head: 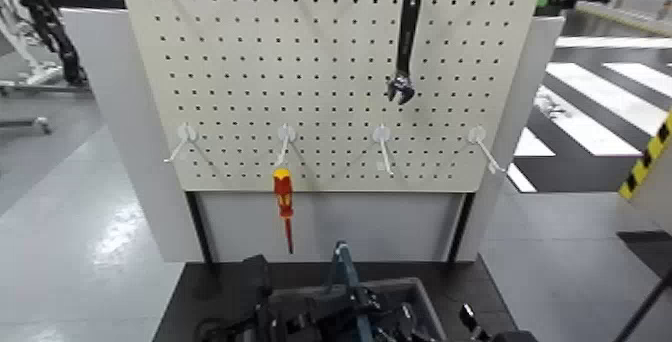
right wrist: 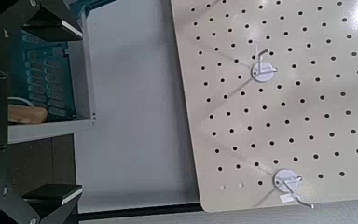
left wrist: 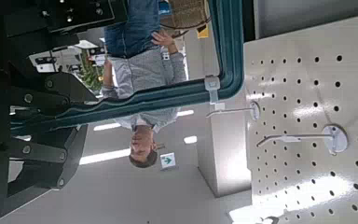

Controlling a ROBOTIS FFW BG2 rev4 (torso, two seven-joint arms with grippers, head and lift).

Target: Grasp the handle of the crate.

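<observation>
The dark blue-grey crate (head: pixel 425 291) sits at the bottom of the head view with tools inside. Its slim handle (head: pixel 343 264) stands upright from the middle. My left gripper (head: pixel 262 286) is low at the crate's middle. In the left wrist view the handle (left wrist: pixel 149 98) runs between the left gripper's (left wrist: pixel 70 121) two fingers, close against both of them. The jaws are closed on the handle. My right gripper (head: pixel 470 318) is low at the crate's right side. In the right wrist view it (right wrist: pixel 51 107) is open and empty, with the crate (right wrist: pixel 47 84) beyond it.
A white pegboard (head: pixel 330 76) stands behind the crate with a black wrench (head: pixel 405 46), a red-and-yellow screwdriver (head: pixel 284 198) and several white hooks (head: pixel 381 136). A person (left wrist: pixel 144 75) shows in the background of the left wrist view.
</observation>
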